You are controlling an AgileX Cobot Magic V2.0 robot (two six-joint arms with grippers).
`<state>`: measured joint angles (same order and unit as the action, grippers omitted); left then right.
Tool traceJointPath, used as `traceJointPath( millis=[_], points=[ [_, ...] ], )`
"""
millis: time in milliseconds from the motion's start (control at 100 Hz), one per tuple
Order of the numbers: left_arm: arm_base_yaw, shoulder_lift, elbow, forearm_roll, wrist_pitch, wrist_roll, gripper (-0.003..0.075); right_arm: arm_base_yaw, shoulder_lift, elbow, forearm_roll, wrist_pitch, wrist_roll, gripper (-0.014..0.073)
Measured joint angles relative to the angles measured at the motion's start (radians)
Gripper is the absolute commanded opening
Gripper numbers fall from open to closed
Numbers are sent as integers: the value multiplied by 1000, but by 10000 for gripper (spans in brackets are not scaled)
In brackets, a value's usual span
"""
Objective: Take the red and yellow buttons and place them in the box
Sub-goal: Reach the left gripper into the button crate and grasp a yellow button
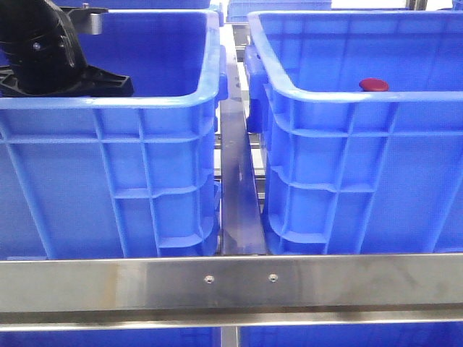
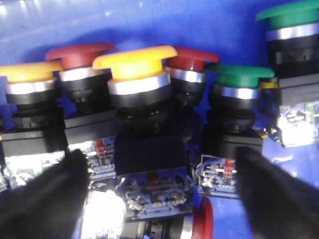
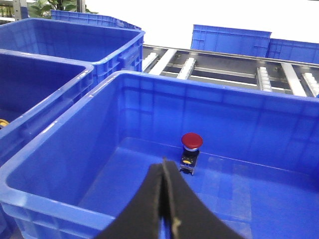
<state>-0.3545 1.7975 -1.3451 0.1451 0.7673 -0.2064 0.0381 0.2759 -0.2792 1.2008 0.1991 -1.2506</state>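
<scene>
Left gripper (image 2: 159,194) down inside the left crate (image 1: 108,108), fingers (image 2: 45,199) spread wide, nothing between them. Just ahead, a crowd of push buttons standing on black switch bodies: a yellow button (image 2: 134,62) straight in front, a second yellow one (image 2: 27,72) to one side, a red button (image 2: 79,52) between the two and behind, another red one (image 2: 192,57) past the middle yellow. Beyond those, a green button (image 2: 239,74) and a further green one (image 2: 294,15) at the edge of view. Near the fingers, one more red cap (image 2: 202,224) lying on its side, partly cut off. Left arm (image 1: 43,50) seen from the front as a dark mass dipping behind the crate's near wall.

Right gripper (image 3: 164,199) pressed shut, empty, hanging above the near rim of the box (image 3: 75,149). On the box floor, well apart from the fingertips, a single red-capped button (image 3: 191,141) upright on its switch body. From the front, only its cap showing over the rim (image 1: 362,97). Steel rail (image 1: 231,278) across the front of both crates.
</scene>
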Motion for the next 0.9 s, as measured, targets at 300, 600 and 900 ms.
traceJointPath(
  millis=[300,600,900],
  points=[
    [0,0,0,-2,-2,-1,52,0,0,0,0,0,0,-69],
    [-9,-112,0,-8,-2,6,52,0,0,0,0,0,0,-69],
    [-77,-324,0,-273,-24,322,52,0,0,0,0,0,2,-69]
  ],
)
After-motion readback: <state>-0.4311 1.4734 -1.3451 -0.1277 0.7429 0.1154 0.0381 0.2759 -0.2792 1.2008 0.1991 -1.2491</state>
